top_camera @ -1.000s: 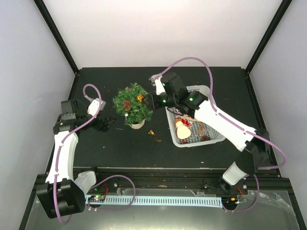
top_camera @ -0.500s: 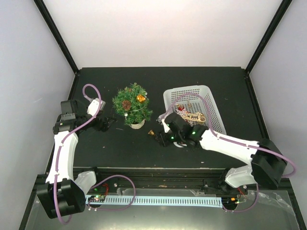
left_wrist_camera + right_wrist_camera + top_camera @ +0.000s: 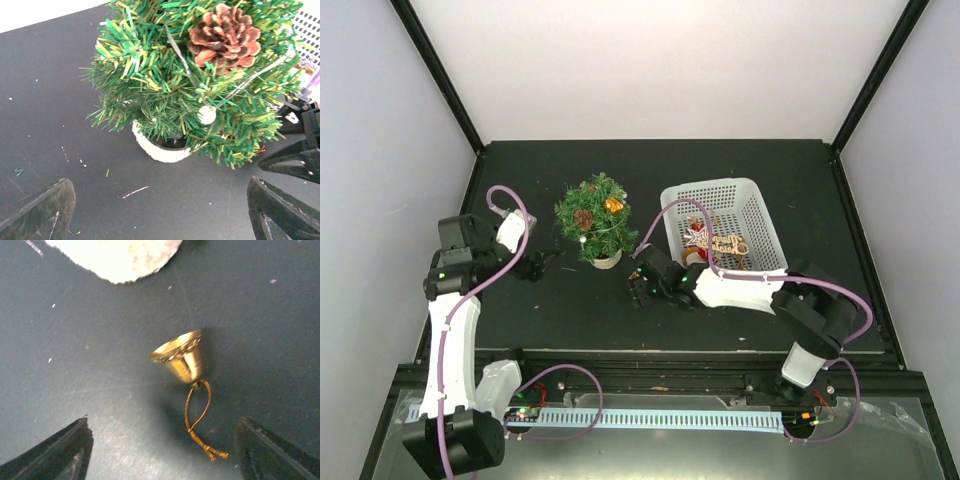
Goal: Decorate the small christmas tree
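Note:
The small christmas tree (image 3: 597,226) stands in its white pot (image 3: 606,261) left of centre, with a pine cone (image 3: 584,217) and an orange ornament (image 3: 613,205) on it. In the left wrist view the tree (image 3: 190,85), pine cone (image 3: 225,35) and pot (image 3: 159,149) are close ahead. My left gripper (image 3: 544,262) is open and empty just left of the pot. My right gripper (image 3: 638,285) is open, low over the table right of the pot. A gold bell (image 3: 182,357) with a wire loop (image 3: 196,415) lies on the table between its fingers (image 3: 55,455).
A white basket (image 3: 760,200) at the right holds several ornaments, among them a wooden cut-out (image 3: 725,243). The right arm's forearm lies along the basket's front wall. The pot's rim (image 3: 115,257) is just beyond the bell. Black frame posts stand at the back corners.
My right arm has swung from above the tree and basket down to the table in front of the pot, over the bell. My left arm has shifted slightly.

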### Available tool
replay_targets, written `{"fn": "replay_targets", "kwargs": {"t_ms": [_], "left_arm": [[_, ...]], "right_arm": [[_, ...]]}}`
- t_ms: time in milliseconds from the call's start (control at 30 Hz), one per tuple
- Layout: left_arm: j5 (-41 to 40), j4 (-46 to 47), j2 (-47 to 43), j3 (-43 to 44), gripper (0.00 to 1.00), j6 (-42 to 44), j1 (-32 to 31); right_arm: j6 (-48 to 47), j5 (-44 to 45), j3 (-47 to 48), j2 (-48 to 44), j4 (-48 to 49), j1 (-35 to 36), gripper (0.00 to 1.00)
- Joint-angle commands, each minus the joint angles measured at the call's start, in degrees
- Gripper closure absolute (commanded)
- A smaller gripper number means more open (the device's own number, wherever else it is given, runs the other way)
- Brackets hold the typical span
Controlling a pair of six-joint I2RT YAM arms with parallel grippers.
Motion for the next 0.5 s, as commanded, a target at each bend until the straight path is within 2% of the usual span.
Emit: {"fn": "replay_targets", "kwargs": {"t_ms": [0, 100, 200, 467], "left_arm": [[0.0, -2.7, -3.8, -0.7, 0.06, 2.0, 0.4], [-0.5, -2.4, -6.1, -1.4, 0.05, 2.2, 0.4], [0.9, -3.6, -7.7, -1.1, 0.01, 2.6, 0.4], [2.2, -9.5, -9.6, 0.3, 0.01, 6.2, 0.4]], "right_arm": [[-2.0, 8.9, -1.6, -0.3, 4.7, 0.0, 0.19], [-6.1, 7.7, -5.2, -2.4, 8.8, -1.4, 0.13], [-9.4, 3.8, -6.9, -3.7, 10.9, -3.1, 0.12], [-12.7, -0.6, -1.2, 4.1, 10.9, -3.2, 0.18]]}}
